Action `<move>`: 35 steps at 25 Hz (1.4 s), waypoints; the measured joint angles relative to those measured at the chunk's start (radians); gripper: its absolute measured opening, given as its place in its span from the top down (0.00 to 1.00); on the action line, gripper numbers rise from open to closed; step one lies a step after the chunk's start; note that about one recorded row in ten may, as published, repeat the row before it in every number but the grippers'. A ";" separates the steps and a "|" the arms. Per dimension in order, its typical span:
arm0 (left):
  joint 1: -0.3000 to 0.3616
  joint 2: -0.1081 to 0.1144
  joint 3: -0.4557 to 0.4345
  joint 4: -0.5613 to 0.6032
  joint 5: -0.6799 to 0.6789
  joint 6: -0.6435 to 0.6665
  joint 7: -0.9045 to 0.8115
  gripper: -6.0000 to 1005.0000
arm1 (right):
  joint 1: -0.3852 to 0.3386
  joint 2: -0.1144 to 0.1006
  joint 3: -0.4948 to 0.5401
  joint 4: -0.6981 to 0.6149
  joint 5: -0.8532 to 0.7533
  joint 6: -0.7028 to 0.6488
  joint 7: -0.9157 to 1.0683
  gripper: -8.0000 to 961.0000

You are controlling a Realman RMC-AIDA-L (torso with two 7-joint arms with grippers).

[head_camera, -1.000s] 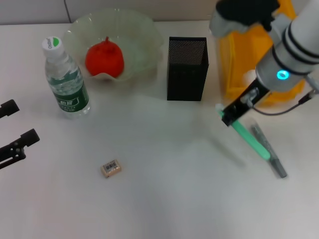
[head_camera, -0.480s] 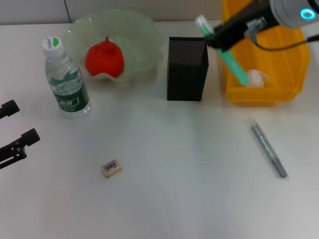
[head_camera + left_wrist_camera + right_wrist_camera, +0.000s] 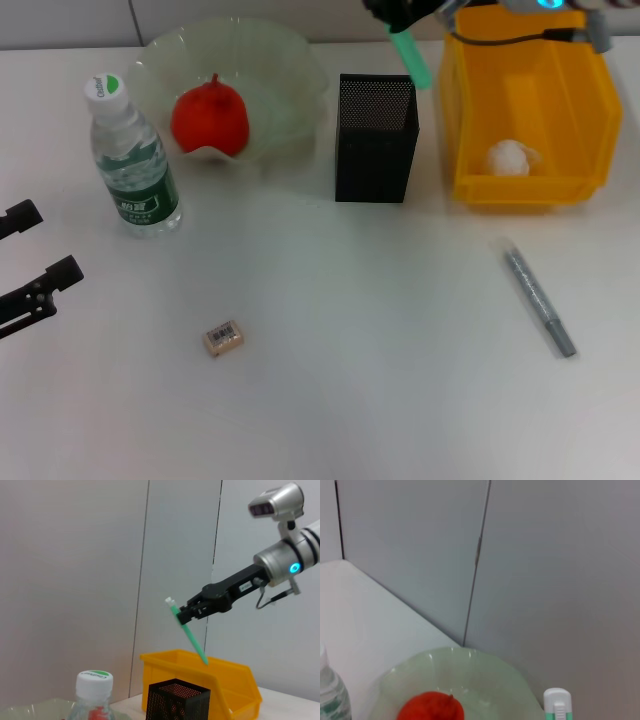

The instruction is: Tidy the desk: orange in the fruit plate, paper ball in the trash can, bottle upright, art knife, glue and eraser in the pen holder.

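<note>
My right gripper (image 3: 400, 15) is shut on the slim green glue stick (image 3: 408, 45) and holds it tilted in the air above the far rim of the black mesh pen holder (image 3: 375, 140). The left wrist view shows the same grip (image 3: 192, 614) on the glue (image 3: 189, 636), above the holder (image 3: 177, 702). The orange (image 3: 210, 118) lies in the pale-green fruit plate (image 3: 290, 50). The bottle (image 3: 130, 160) stands upright. The paper ball (image 3: 512, 158) lies in the yellow trash can (image 3: 525, 60). The eraser (image 3: 222, 338) and the grey art knife (image 3: 538, 298) lie on the desk. My left gripper (image 3: 38, 248) is open at the left edge.
The white desk runs back to a grey wall. The pen holder stands between the fruit plate and the trash can. The right wrist view shows the orange (image 3: 430, 707), the plate (image 3: 490, 675) and the glue's white end (image 3: 556, 705).
My right gripper has lifted the glue stick off the desk beside the art knife and carried it up and left, from near the trash can to above the pen holder. The left arm has not moved.
</note>
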 joint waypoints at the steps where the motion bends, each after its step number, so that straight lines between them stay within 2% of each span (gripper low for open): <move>1: 0.000 0.000 0.000 0.000 0.000 0.000 0.000 0.20 | -0.001 0.000 -0.010 0.029 0.016 0.034 -0.012 0.75; 11: 0.003 0.000 0.000 0.000 0.000 -0.002 0.000 0.20 | -0.002 0.001 -0.102 0.246 0.071 0.268 -0.071 0.70; 16: 0.002 -0.001 0.001 0.000 0.000 -0.004 0.001 0.20 | 0.020 0.002 -0.105 0.314 0.084 0.255 -0.064 0.67; 20: 0.007 -0.001 0.001 0.000 0.000 -0.001 0.000 0.20 | 0.013 0.002 -0.101 0.318 0.086 0.241 -0.059 0.65; 23: 0.008 0.001 0.002 0.007 0.000 0.005 -0.009 0.20 | -0.011 0.002 -0.091 0.267 0.086 0.207 -0.057 0.64; 24: 0.007 0.004 0.009 0.034 0.005 0.012 -0.038 0.20 | -0.027 0.001 -0.066 0.206 0.086 0.152 -0.057 0.58; 25: 0.007 0.004 0.009 0.034 0.005 0.012 -0.038 0.20 | -0.027 0.001 -0.066 0.206 0.086 0.152 -0.057 0.53; 27: 0.000 0.008 0.014 0.116 0.037 0.028 -0.117 0.20 | -0.068 -0.001 -0.025 0.083 0.097 0.046 -0.064 0.42; 28: 0.000 0.008 0.014 0.116 0.037 0.028 -0.117 0.20 | -0.068 -0.001 -0.025 0.083 0.097 0.046 -0.064 0.42; 29: -0.002 0.006 0.014 0.156 0.052 0.034 -0.151 0.20 | -0.114 -0.002 -0.002 -0.009 0.126 -0.015 -0.098 0.42; 30: -0.006 0.002 0.014 0.213 0.069 0.040 -0.198 0.20 | -0.114 -0.002 -0.002 -0.009 0.126 -0.015 -0.098 0.42; 31: -0.008 -0.005 0.014 0.265 0.085 0.044 -0.235 0.20 | -0.171 -0.001 0.039 -0.096 0.202 -0.090 -0.181 0.42; 32: -0.011 -0.010 0.014 0.304 0.097 0.047 -0.265 0.20 | -0.171 -0.001 0.039 -0.096 0.202 -0.090 -0.181 0.41; 35: -0.025 -0.034 0.017 0.454 0.147 0.050 -0.384 0.20 | -0.256 0.000 0.117 -0.171 0.384 -0.193 -0.359 0.41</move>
